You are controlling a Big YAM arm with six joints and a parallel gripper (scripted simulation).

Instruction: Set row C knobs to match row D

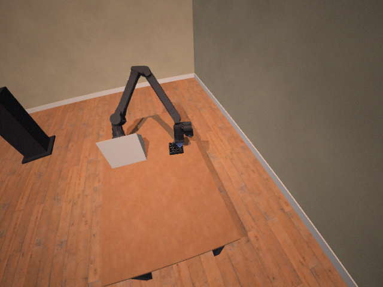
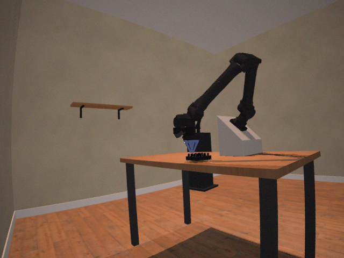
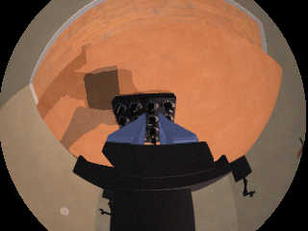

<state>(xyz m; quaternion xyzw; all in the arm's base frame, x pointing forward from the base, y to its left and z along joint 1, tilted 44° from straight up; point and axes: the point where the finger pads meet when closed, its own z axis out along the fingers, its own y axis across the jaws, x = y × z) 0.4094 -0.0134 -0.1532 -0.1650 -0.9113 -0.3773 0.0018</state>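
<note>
The knob box (image 1: 175, 150) (image 2: 198, 157) (image 3: 142, 104) is a small black box with rows of black knobs, standing flat on the wooden table (image 1: 160, 200) (image 2: 222, 164) (image 3: 192, 58) near its far edge. My gripper (image 1: 178, 144) (image 2: 192, 151) (image 3: 152, 116) has blue fingers and points straight down over the box, its tips just at the knob tops. The fingers stand a narrow gap apart, and in the wrist view a knob shows in line with that gap. I cannot read which knob it is, nor any knob's white line or mark.
A white wedge-shaped block (image 1: 122, 149) (image 2: 236, 141) stands on the table under the arm's base, left of the box in the top view. A black cabinet (image 1: 18, 130) (image 2: 201, 166) stands on the floor beyond the table. A wall shelf (image 2: 101, 105) hangs far off.
</note>
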